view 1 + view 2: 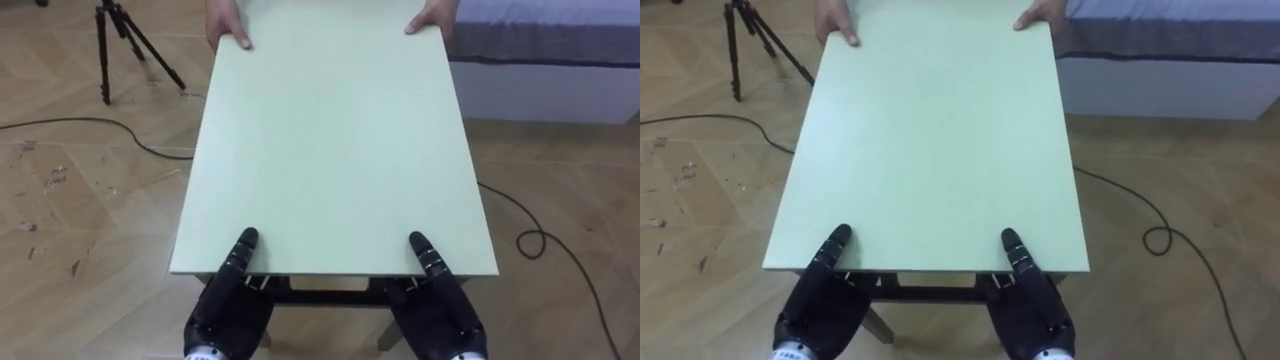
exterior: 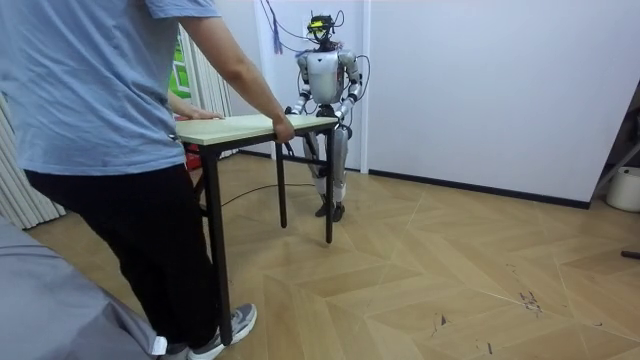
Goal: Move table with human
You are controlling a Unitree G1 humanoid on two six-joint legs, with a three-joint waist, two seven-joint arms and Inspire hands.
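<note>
A pale green rectangular table (image 1: 330,150) stretches away from me. My left hand (image 1: 225,310) and right hand (image 1: 440,310) hold its near edge at the two corners, each thumb lying on top and the fingers tucked beneath. A person at the far end grips the far corners with one hand (image 1: 228,35) on the left and the other hand (image 1: 430,20) on the right. In the room view I stand upright at one short end of the table (image 2: 240,125), near a white wall, facing the person (image 2: 110,120) at the other end.
A black tripod (image 1: 115,40) stands on the wooden floor at the far left. A bed (image 1: 550,50) with a grey cover lies at the far right. A dark cable (image 1: 530,240) loops on the floor right of the table.
</note>
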